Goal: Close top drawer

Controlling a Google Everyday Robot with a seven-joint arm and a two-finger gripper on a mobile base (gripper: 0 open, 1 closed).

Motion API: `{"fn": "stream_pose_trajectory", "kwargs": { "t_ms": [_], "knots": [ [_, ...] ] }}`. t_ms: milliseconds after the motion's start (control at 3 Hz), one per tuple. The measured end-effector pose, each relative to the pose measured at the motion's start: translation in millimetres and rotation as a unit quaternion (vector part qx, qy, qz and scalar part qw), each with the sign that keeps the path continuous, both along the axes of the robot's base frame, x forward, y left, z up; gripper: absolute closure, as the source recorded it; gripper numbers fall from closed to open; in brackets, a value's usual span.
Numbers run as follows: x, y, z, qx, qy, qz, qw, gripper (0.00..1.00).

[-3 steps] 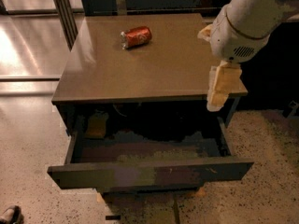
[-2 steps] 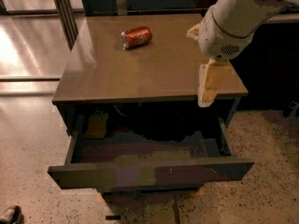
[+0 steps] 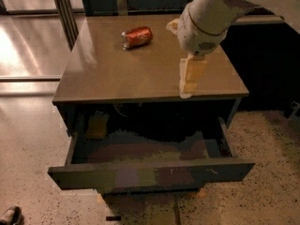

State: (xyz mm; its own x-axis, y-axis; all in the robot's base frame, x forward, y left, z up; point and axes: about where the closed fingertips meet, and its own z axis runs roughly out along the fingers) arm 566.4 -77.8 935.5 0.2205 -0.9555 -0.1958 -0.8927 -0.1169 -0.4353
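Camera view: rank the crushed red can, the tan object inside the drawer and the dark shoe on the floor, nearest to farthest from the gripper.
The gripper hangs over the front right of the brown cabinet top.
1. Crushed red can, top, back left.
2. Tan object, left rear of the top drawer.
3. Dark shoe, floor, far left.

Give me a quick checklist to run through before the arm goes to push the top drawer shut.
1. Drawer open and needing the push: ok, it is pulled well out.
2. Gripper in front of the drawer's panel: not ok, it hangs over the cabinet top near the front right edge.
3. Nothing in the drawer standing above its rim: cannot tell; a yellowish item sits at back left in the dark.
4. Can away from the gripper's path: ok, it lies far back on the top.
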Motion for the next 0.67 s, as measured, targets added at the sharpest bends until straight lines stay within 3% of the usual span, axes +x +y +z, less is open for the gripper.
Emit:
{"fn": "stream_pose_trajectory", "kwargs": {
  "t_ms": [333,667],
  "knots": [
    [15.8,20.3,1.3,0.004,-0.025,0.016,0.9996,0.0],
    [15.8,20.6,1.2,0.003,-0.025,0.016,0.9995,0.0]
  ]
}}
